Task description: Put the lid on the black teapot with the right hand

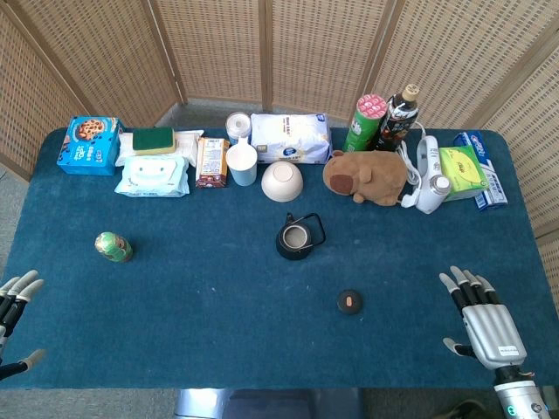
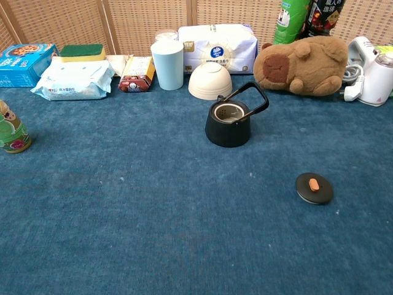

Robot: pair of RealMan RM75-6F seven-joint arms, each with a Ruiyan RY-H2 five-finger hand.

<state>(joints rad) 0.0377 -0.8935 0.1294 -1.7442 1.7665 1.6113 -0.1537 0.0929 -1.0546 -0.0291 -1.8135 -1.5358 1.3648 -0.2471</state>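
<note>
Right hand (image 1: 482, 316) (empty), lid (image 1: 349, 301) well apart leftward.

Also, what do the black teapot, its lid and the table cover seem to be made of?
Black teapot: probably cast iron or dark ceramic; matte black body, thin rigid handle, no gloss.
Lid: seemingly the same matte black material, with a small orange knob, maybe wood or plastic.
Table cover: blue fabric like felt or short-pile carpet; fuzzy, speckled texture.
</note>
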